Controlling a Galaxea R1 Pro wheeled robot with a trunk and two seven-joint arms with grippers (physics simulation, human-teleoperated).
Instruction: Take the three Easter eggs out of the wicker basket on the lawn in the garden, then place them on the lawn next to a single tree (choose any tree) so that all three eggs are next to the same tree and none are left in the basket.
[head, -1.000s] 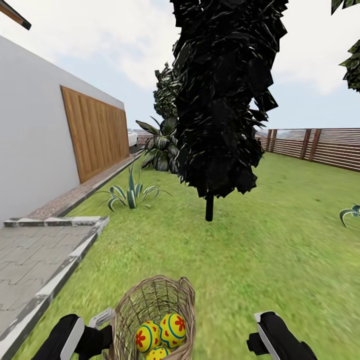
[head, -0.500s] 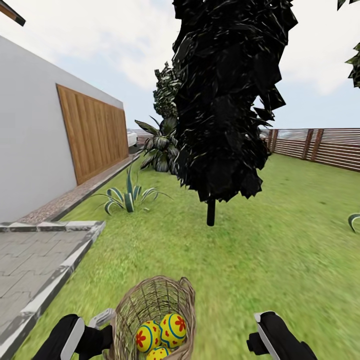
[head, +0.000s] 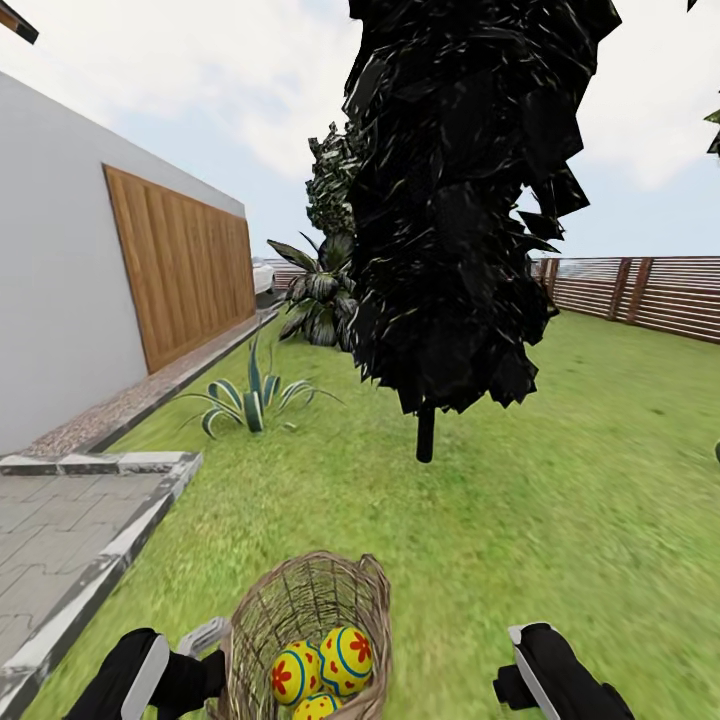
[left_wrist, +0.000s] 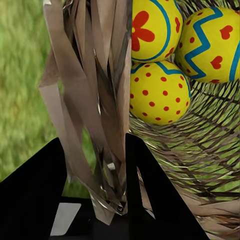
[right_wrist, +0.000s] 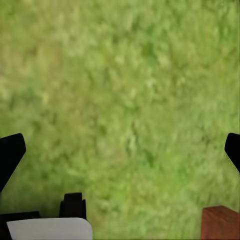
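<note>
Rolling closer to the conifer, your left pincer still clamps the basket rim, eggs inside; right pincer wide.

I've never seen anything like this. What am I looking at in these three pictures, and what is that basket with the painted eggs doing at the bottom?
These are computer renders from a simulated two-armed wheeled robot in a garden. The big picture comes from a camera on its head, looking over the lawn toward a black conifer, a white house wall and a slatted fence.

The dark shapes at the bottom are its arms. The left gripper, seen close up by that arm's own camera, has its jaws clamped on the rim of the wicker basket, so the robot is carrying it. Three Easter eggs lie inside.

The last picture is from the right arm's camera: the right gripper has its jaws spread wide over bare grass, holding nothing.
</note>
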